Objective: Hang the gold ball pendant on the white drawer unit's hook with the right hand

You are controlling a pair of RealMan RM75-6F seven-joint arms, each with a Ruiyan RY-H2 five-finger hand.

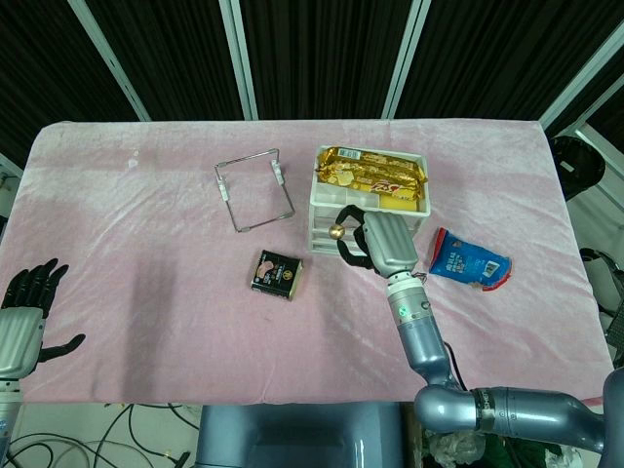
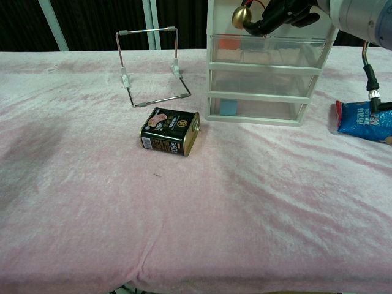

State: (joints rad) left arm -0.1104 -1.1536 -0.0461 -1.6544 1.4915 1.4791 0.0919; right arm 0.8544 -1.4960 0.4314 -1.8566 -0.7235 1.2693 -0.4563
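1. we see the right hand at the front of the white drawer unit, its dark fingers curled around the gold ball pendant, which sits near the unit's upper left corner.
2. the hook is not clear to us in either view.
3. we judge the pendant light, hard and smooth (likely slippery), so it is best held by its cord or loop, leaving the ball to dangle.
4. the left hand hovers above the table edge, fingers spread, holding nothing.
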